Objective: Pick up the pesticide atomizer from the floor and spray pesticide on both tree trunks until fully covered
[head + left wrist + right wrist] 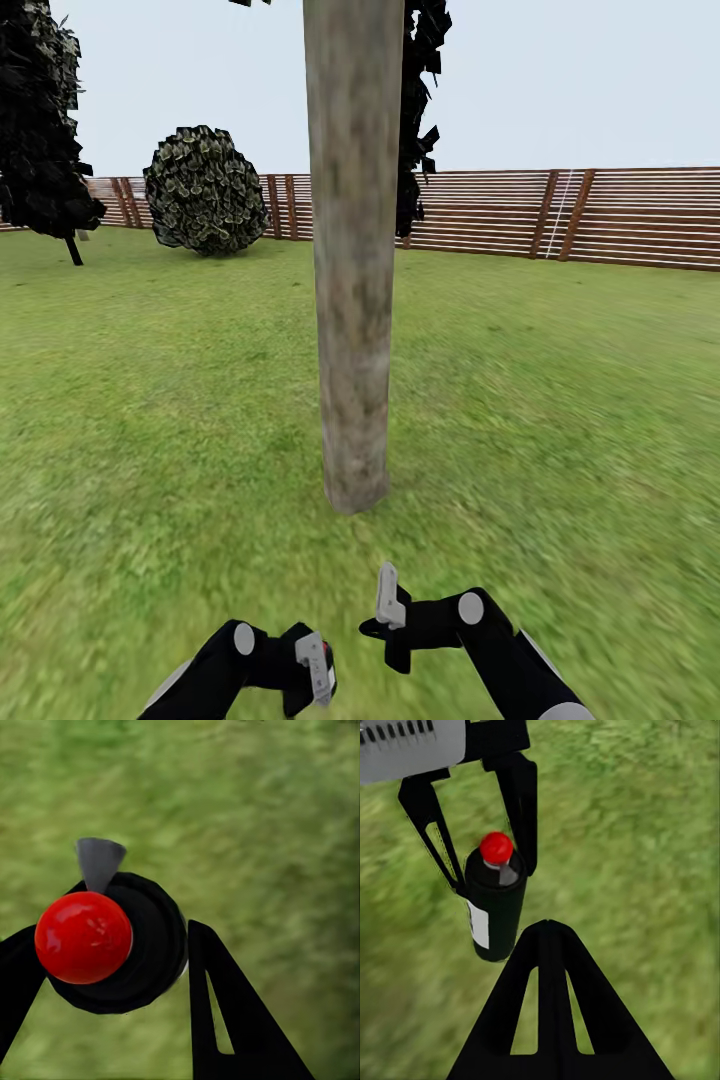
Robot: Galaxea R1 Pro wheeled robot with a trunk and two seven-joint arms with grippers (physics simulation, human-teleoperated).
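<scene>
A tree trunk, pale grey-brown and blotchy, rises straight ahead from the lawn in the head view, its base a short way beyond both grippers. My left gripper is shut on the pesticide atomizer, a dark bottle with a red top and a pale label, held low over the grass with the gripper's fingers on either side of it. My right gripper is shut and empty, just right of the left one. The bark looks bare and mottled.
Green lawn spreads all around the trunk. A reddish-brown slat fence closes the far side. A round dark bush and a near-black tree stand at the far left, with dark foliage behind the trunk.
</scene>
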